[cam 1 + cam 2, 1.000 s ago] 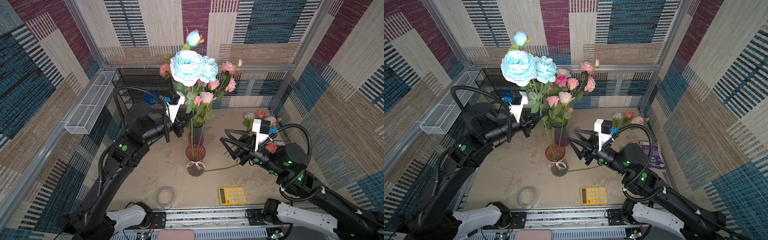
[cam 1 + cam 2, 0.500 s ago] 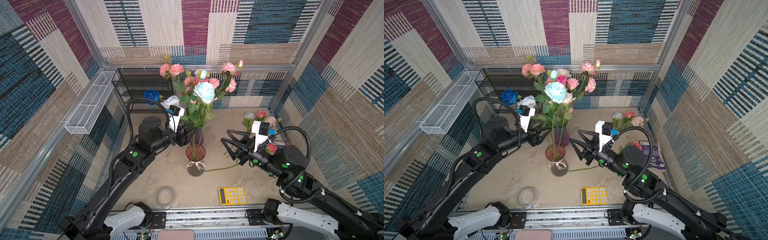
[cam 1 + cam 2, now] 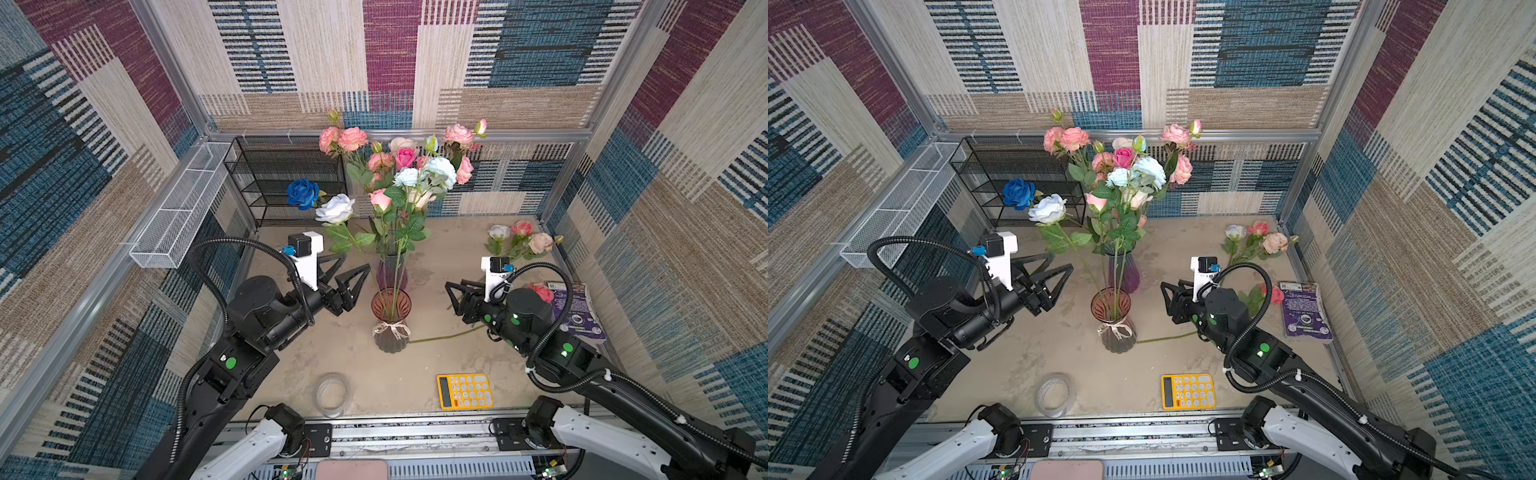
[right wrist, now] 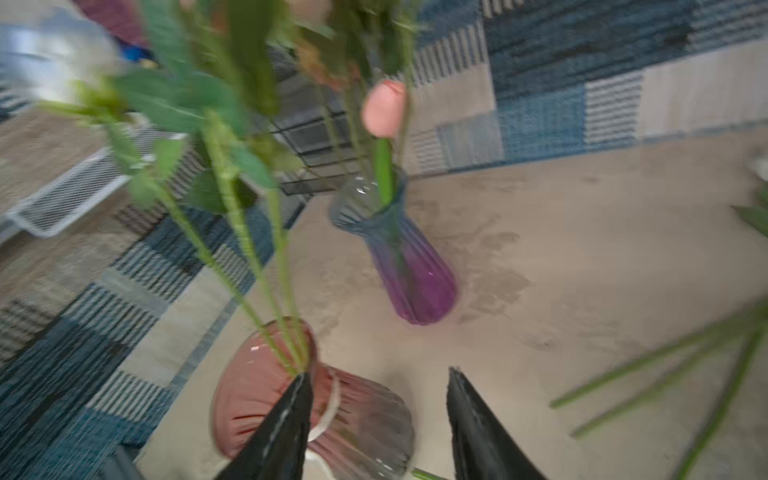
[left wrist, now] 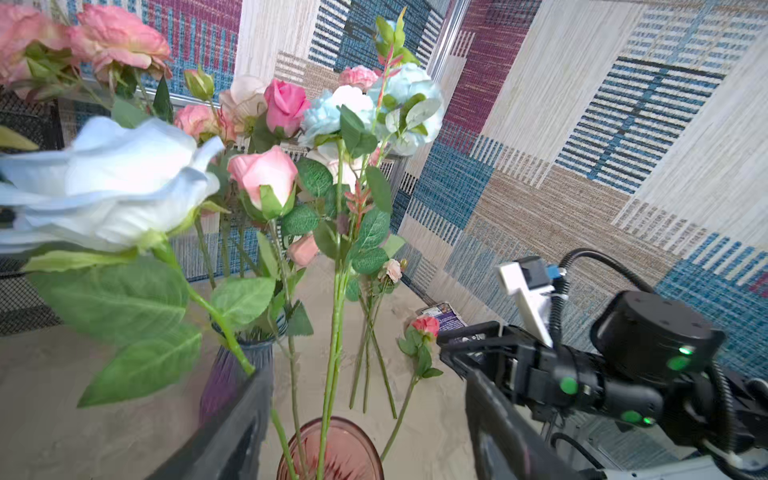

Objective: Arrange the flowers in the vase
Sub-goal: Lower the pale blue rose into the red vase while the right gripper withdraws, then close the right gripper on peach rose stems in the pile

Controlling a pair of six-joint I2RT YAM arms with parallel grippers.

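With left gripper (image 3: 356,262) and right gripper (image 3: 453,297) both gaping empty, the loose pink rose (image 3: 540,293) is lying mid-right, nearer the right one, its stem (image 3: 440,336) pointing left toward the pink glass vase (image 3: 390,328).

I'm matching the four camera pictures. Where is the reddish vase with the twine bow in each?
Top view: reddish vase, centre, in front of the purple vase.
Top view: same spot.
Left wrist: only its rim, at the bottom edge.
Right wrist: lower left, blurred.
Shared landmark: the purple vase.

Glossy ribbed glass vase (image 3: 391,328), matt black wire-mesh rack (image 3: 291,178), rough woven wall panels (image 3: 685,208).
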